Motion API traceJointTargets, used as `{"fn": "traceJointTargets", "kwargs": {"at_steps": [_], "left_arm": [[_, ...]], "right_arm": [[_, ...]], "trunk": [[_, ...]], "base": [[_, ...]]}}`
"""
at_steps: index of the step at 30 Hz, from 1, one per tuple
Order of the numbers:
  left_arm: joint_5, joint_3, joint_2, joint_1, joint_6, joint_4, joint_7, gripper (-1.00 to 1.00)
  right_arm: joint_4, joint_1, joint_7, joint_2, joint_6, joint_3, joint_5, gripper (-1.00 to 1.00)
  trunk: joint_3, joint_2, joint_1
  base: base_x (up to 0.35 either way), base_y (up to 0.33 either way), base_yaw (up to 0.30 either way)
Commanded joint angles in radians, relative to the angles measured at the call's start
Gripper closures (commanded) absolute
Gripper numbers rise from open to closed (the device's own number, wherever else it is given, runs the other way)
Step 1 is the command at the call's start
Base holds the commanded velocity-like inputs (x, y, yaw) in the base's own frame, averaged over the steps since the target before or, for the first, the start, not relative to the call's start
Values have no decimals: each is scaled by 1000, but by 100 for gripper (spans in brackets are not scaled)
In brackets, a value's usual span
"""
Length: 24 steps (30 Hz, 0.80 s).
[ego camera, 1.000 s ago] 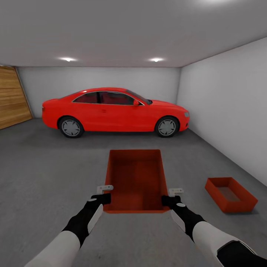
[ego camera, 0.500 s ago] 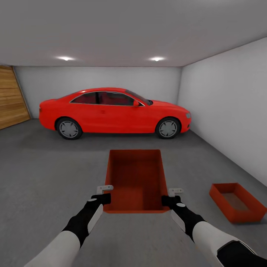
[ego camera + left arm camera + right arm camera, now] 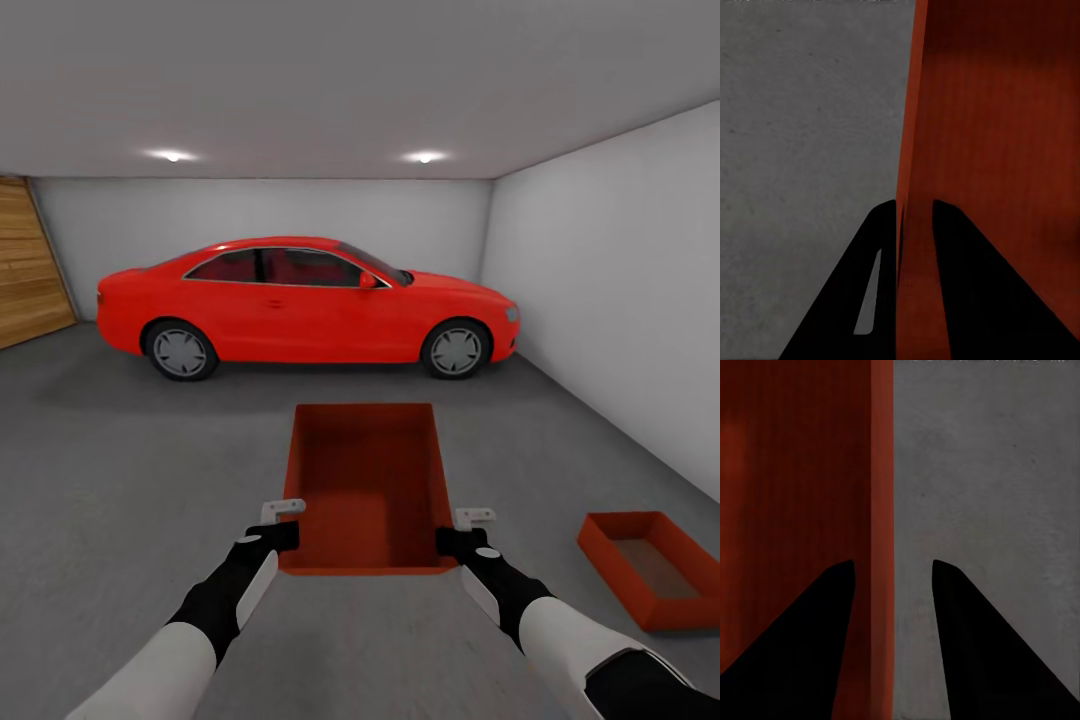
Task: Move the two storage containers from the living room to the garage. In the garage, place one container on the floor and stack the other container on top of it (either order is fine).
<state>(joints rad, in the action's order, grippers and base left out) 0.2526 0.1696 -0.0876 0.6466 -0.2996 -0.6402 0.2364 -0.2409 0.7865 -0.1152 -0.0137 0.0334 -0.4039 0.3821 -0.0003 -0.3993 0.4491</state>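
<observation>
We read no writing or badge anywhere, not on the red car nor on either bin. At lower centre of the head view, the left gripper and right gripper each pinch a side wall of the held bin. The wrist views show more: the left fingers straddle the wall tightly, while the right fingers look wider, perhaps only loosely closed. The second bin sits on the grey floor at lower right.
</observation>
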Motion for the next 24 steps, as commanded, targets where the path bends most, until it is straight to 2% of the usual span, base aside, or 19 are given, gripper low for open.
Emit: {"fn": "traceJointTargets", "kwargs": {"at_steps": [1, 24], "left_arm": [[-10, 1, 2, 1, -6, -4, 15, 100], [-10, 1, 3, 1, -6, -6, 15, 100]], "right_arm": [[8, 0, -18, 8, 5, 4, 12, 100], [8, 0, -18, 8, 5, 4, 12, 100]], "trunk": [[0, -1, 1], [0, -1, 1]], "base": [[322, 0, 0], [322, 0, 0]]}}
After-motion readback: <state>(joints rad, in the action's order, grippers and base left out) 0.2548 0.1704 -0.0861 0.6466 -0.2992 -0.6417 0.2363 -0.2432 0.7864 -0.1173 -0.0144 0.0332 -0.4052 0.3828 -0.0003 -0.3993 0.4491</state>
